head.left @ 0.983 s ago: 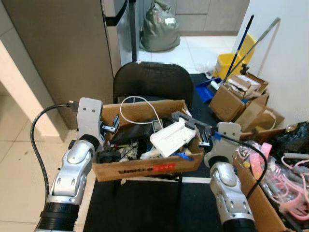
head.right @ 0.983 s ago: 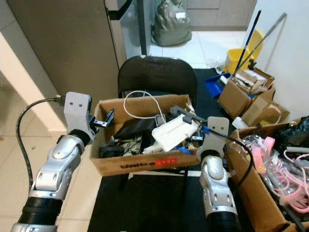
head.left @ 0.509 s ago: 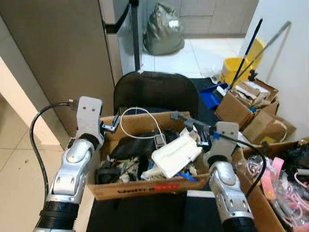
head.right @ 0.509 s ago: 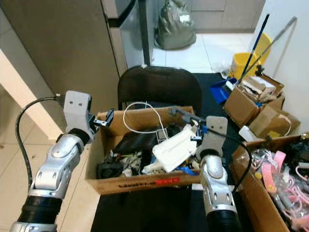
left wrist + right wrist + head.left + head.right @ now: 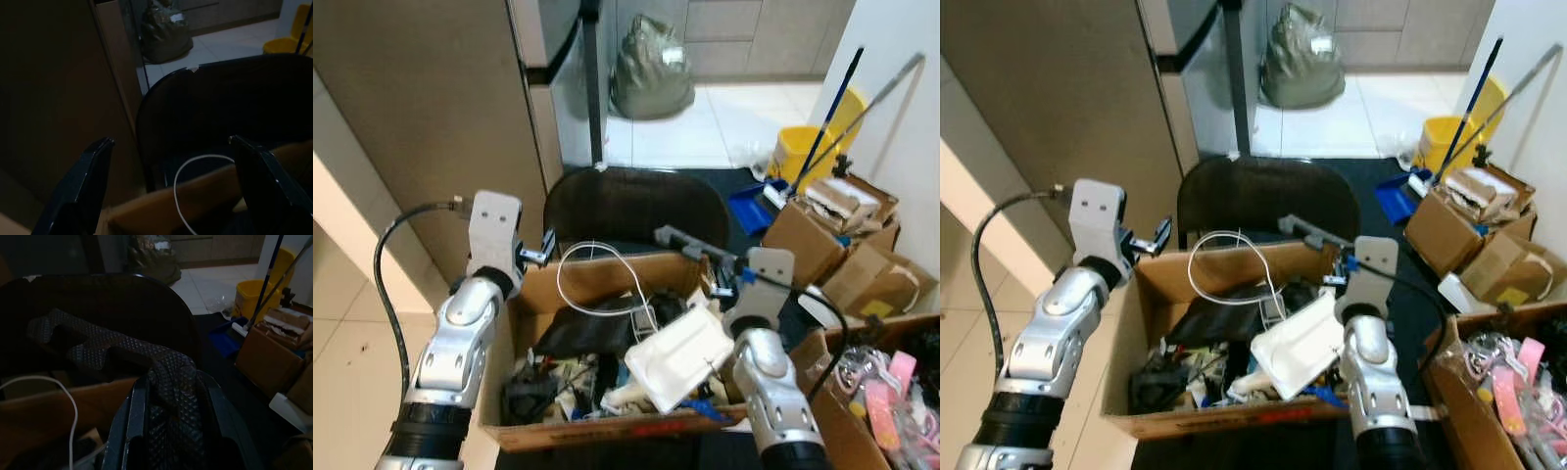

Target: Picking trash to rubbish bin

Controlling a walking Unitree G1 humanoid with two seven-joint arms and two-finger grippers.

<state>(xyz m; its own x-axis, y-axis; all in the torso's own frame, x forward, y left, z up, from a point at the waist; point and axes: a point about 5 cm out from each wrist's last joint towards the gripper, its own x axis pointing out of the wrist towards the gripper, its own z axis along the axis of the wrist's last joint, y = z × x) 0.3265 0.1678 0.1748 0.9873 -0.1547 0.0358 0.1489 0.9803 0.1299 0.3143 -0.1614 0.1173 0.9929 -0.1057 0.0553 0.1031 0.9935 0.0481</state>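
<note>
1. Presently, both arms are raised over an open cardboard box [image 5: 607,431] full of mixed trash, which sits in front of a black chair [image 5: 631,206].
2. Left gripper [image 5: 540,253]: held just above the box's far-left corner, pointing toward the chair back. In the left wrist view its fingers [image 5: 80,188] stand wide apart with nothing between them.
3. Right gripper [image 5: 710,264]: held over the box's far-right corner, forearm angled up from below. Its fingers [image 5: 134,423] are closed on a grey textured foam piece [image 5: 680,240] that sticks out toward the chair back.
4. Box contents: a white cable loop [image 5: 592,279] rising above the rim, a white foam tray [image 5: 680,357] lying tilted just beside the right arm, a black item [image 5: 582,333] and small dark clutter.
5. Room: a tall brown cabinet [image 5: 421,108] on the left; pale tiled floor [image 5: 705,122] beyond; a grey-green filled bag [image 5: 651,69] against the far wall.
6. Right side: a yellow bucket [image 5: 798,152] with mop handles [image 5: 881,93], smaller cardboard boxes [image 5: 832,225], and another box holding pink items [image 5: 886,392].
</note>
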